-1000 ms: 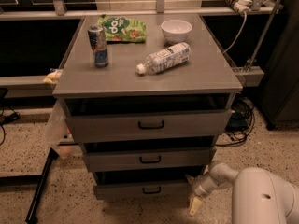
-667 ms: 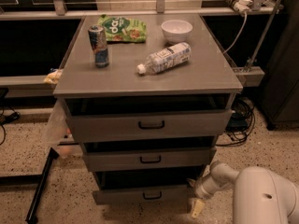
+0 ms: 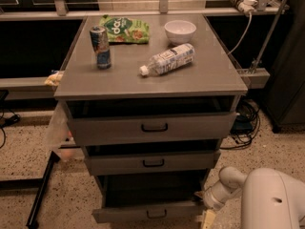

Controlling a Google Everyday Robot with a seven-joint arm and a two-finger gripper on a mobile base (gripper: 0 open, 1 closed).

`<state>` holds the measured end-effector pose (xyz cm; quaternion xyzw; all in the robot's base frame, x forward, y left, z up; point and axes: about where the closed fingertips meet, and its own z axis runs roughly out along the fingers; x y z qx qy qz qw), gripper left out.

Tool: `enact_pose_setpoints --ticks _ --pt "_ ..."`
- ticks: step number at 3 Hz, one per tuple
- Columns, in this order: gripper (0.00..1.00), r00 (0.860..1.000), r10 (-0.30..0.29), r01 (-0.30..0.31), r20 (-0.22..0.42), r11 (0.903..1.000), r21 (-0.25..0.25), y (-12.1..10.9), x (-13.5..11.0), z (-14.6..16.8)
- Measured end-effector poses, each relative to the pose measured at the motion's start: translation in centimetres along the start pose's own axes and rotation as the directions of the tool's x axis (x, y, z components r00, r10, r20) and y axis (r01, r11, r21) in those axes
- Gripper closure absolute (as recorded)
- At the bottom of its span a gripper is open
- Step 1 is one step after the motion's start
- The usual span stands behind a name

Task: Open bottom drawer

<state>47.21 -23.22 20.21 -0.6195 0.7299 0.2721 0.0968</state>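
Note:
The bottom drawer [image 3: 147, 213] is a grey metal front with a small black bar handle, lowest in the cabinet. It stands pulled out toward me, with a dark gap above its front. My gripper [image 3: 202, 208] is at the drawer front's right end, low at the right of the view, on the end of my white arm [image 3: 267, 199]. The mid-sized middle drawer [image 3: 153, 162] and the tall top drawer [image 3: 154, 127] sit above it, each slightly out.
On the cabinet top [image 3: 209, 75] are a soda can [image 3: 100, 46], a lying water bottle [image 3: 167, 59], a white bowl [image 3: 180, 31] and a green snack bag [image 3: 125, 29]. A plastic bag [image 3: 59, 130] hangs at the left side. Cables [image 3: 245, 123] lie on the floor at right.
The bottom drawer has slid further out toward me, and my gripper and arm have moved back with its right end.

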Motion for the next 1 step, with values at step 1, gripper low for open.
enact_pose_setpoints --ticks 1 --pt "0.00 1.000 0.000 0.000 0.000 1.0000 0.000 0.00 0.00 0.00"
